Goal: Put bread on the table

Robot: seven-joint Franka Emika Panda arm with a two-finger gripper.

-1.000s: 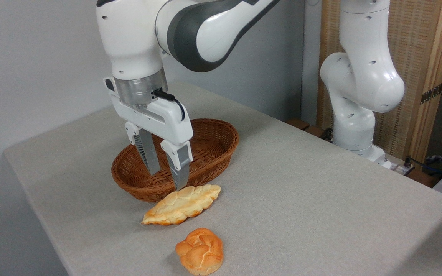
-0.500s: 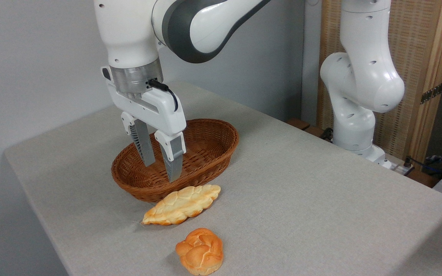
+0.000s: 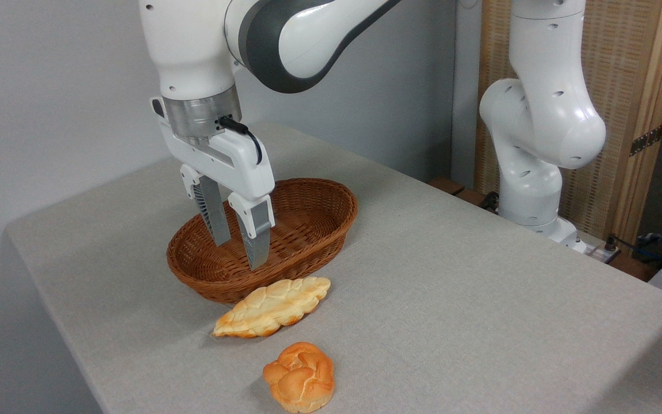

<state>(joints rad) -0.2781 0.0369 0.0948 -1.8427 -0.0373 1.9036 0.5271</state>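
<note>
Camera view: the bread (image 3: 300, 376), a knotted golden-orange bun, lies on the table (image 3: 480, 299); gripper (image 3: 240, 253) parted, empty.

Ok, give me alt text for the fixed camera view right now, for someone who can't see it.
A white robot arm's open, empty gripper hangs over a brown wicker basket on a grey table. In front of the basket lie a flat braided loaf and, nearer the camera, a small round knotted bun, apart from each other.
</note>
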